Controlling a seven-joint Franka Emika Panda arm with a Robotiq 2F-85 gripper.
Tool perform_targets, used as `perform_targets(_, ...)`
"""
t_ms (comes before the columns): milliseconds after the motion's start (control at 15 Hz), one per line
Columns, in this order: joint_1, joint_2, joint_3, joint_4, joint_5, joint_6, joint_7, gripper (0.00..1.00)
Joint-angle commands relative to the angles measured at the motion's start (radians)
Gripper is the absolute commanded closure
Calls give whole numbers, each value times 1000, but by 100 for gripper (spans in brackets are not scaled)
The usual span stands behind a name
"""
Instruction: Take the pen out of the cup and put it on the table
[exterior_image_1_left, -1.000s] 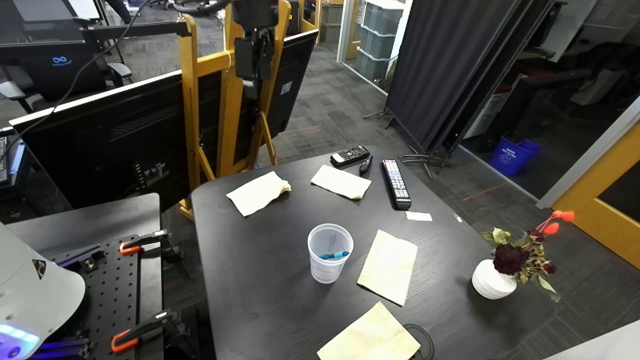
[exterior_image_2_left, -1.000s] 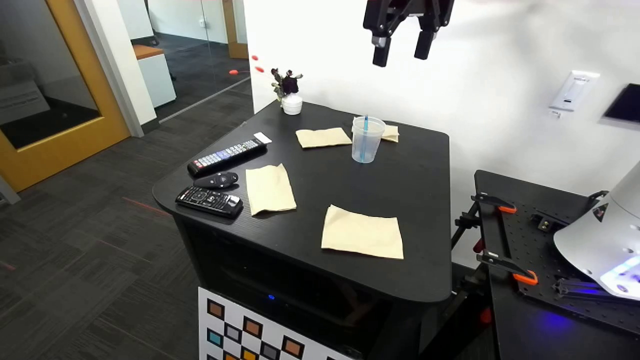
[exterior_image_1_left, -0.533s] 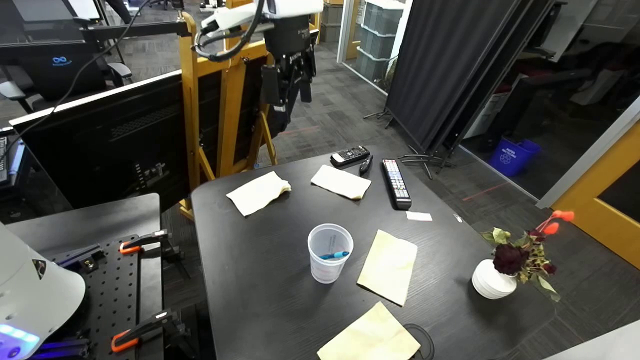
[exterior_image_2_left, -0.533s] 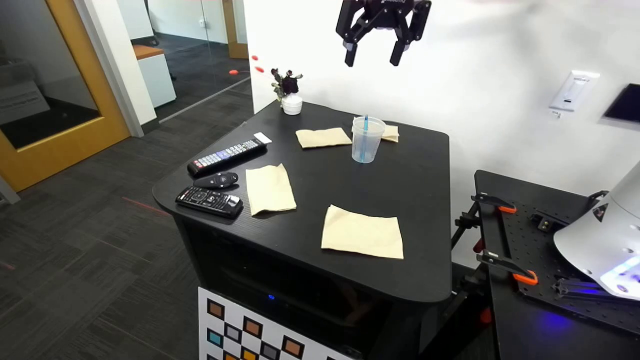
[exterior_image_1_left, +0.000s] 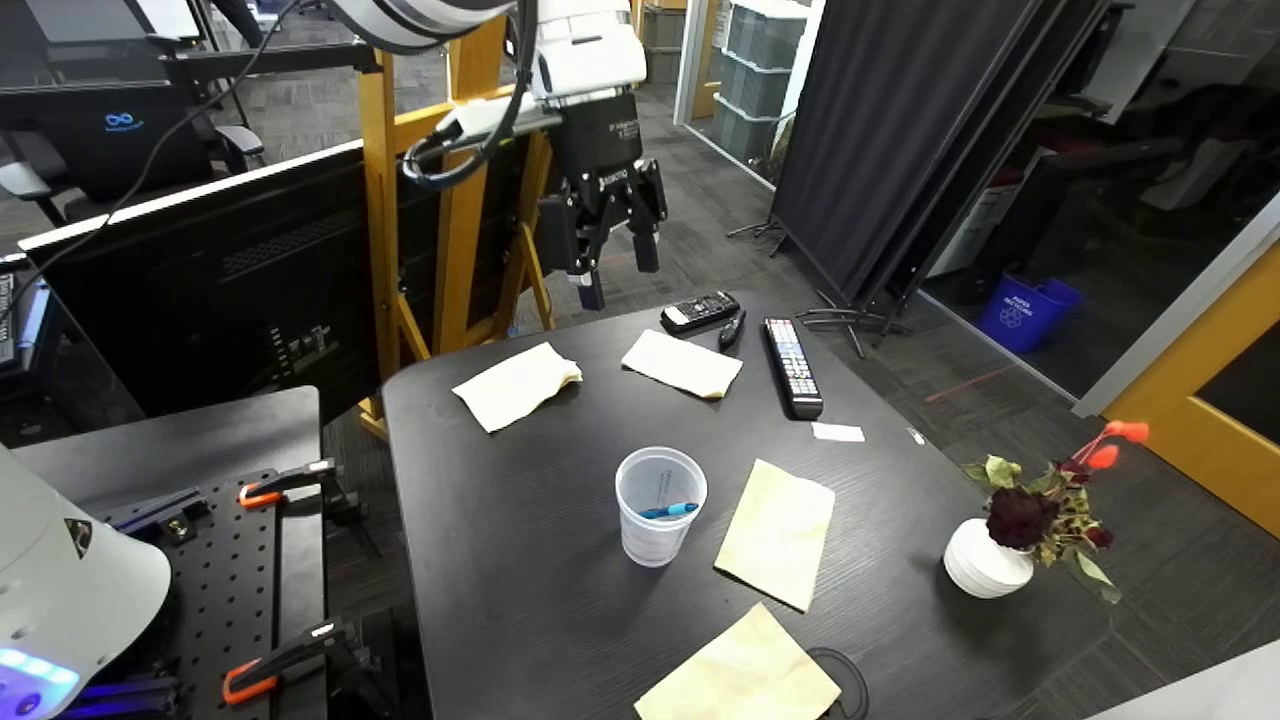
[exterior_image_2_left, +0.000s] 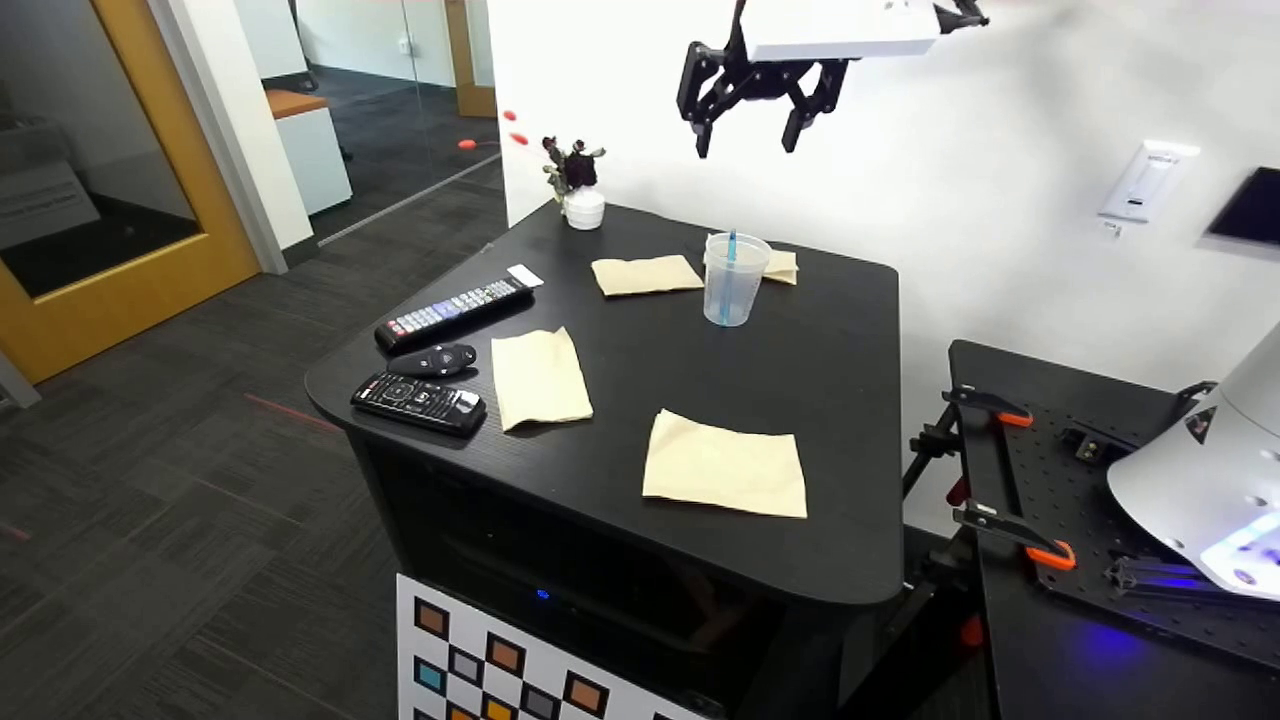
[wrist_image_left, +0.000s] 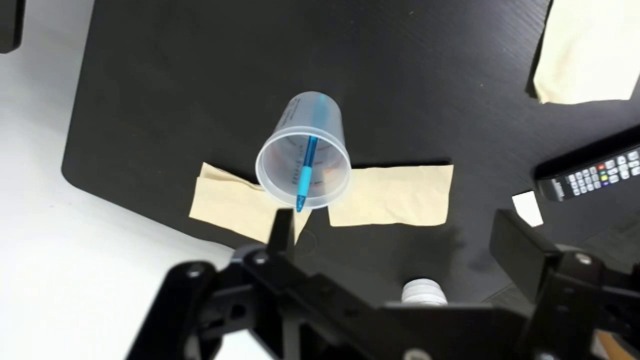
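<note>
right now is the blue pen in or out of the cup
In: the wrist view shows the blue pen leaning inside the plastic cup.

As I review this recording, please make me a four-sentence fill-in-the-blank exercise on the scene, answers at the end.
1. The blue pen stands inside the translucent ____.
2. The fingers stand apart, so the gripper is ____.
3. The pale yellow sheets on the table number ____.
4. The vase holding flowers is coloured ____.
Missing words: cup; open; four; white.
</note>
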Motion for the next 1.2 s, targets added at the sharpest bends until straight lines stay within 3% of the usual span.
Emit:
perform_targets(0, 1, 26, -25, -5, -30, -3, 52, 0)
perform_targets(733, 7, 47, -44, 3, -11, -3, 10, 0)
perform_targets(1133, -9, 105, -98, 26, 30, 11, -65, 0)
